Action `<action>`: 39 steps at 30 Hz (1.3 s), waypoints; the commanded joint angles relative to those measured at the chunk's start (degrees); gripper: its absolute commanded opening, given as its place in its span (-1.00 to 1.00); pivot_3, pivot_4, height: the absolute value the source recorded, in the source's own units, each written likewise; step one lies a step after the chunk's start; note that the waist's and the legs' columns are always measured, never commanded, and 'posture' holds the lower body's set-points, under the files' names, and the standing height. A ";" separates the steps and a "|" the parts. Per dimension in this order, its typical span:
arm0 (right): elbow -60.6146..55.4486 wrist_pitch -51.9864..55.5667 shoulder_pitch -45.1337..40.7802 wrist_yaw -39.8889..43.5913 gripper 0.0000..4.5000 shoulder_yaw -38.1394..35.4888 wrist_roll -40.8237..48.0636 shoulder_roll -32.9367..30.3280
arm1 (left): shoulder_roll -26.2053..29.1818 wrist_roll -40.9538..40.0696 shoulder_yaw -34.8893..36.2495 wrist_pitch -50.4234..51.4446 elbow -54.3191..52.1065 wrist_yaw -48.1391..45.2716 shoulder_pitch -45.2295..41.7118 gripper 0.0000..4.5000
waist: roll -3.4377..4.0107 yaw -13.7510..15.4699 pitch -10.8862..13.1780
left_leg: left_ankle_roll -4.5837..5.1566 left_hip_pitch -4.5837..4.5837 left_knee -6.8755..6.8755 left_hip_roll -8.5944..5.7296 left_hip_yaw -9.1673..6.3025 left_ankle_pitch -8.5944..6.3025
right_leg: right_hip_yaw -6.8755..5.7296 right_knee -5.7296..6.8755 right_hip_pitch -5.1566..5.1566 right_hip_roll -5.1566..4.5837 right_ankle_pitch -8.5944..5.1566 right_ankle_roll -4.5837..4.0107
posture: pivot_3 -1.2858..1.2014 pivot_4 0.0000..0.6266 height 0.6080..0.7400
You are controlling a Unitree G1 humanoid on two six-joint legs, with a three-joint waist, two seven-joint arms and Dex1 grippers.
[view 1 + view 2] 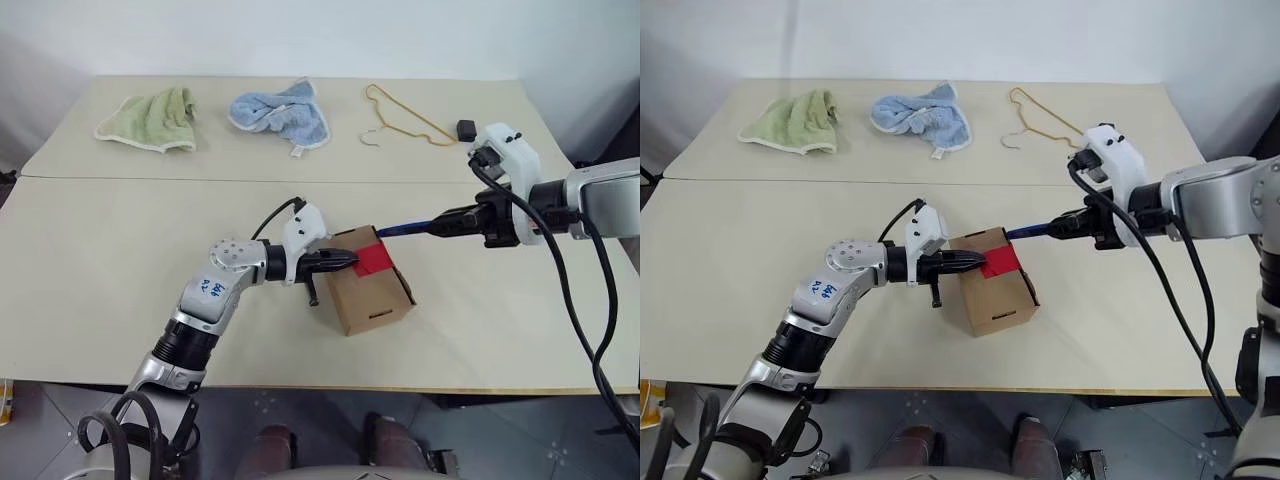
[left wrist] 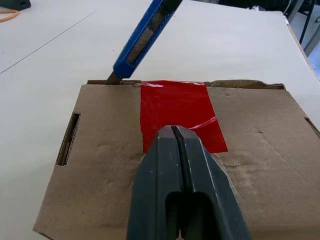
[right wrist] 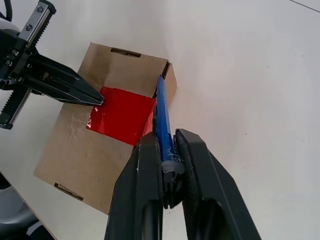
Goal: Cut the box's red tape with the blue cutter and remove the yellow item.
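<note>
The brown cardboard box (image 1: 372, 292) stands on the table's near half, flaps closed, with the red tape (image 1: 375, 258) across its top. My left gripper (image 1: 350, 262) is shut with nothing between its fingers, and its tips rest on the box top at the tape's edge (image 2: 172, 131). My right gripper (image 3: 167, 137) is shut on the blue cutter (image 3: 162, 117). The cutter (image 1: 405, 229) slants down to the box's far top edge, its dark tip (image 2: 111, 79) just beside the tape. The yellow item is partly visible.
A green cloth (image 1: 152, 120), a blue cloth (image 1: 280, 112), a thin tan hanger (image 1: 400, 120) and a small black object (image 1: 466, 128) lie along the far half of the table. The table's front edge (image 1: 320, 388) runs close below the box.
</note>
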 commanded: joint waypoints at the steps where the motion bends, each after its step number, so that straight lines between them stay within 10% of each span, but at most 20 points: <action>1: -1.13 0.32 -0.82 -0.44 -0.94 -1.11 4.12 -0.72 | 0.60 1.55 -1.80 1.62 1.30 -0.19 1.83 -1.00 | 0.00 0.00 0.00 | 0.00 0.00 0.00 0.00 0.00 0.00 | 0.00 0.00 0.00 0.00 0.00 0.00 | 0.03 -0.52 1.00; 28: 12.46 -2.27 -13.79 -20.43 -0.94 18.45 34.37 -3.94 | -2.04 5.64 -5.15 1.05 2.83 3.00 2.46 -1.00 | 0.05 -0.10 -0.04 | 0.00 0.04 0.00 0.02 0.04 0.00 | 0.03 0.00 0.00 0.00 0.00 0.00 | 0.03 -0.52 1.00; 39: 13.34 -0.90 -18.47 -16.59 -0.94 28.10 36.53 -7.19 | -2.53 6.23 -5.89 2.21 3.07 3.55 3.00 -1.00 | 0.03 0.01 -0.11 | 0.01 0.04 0.00 0.02 0.04 -0.01 | 0.03 -0.01 0.02 0.00 0.00 -0.01 | 0.03 -0.52 1.00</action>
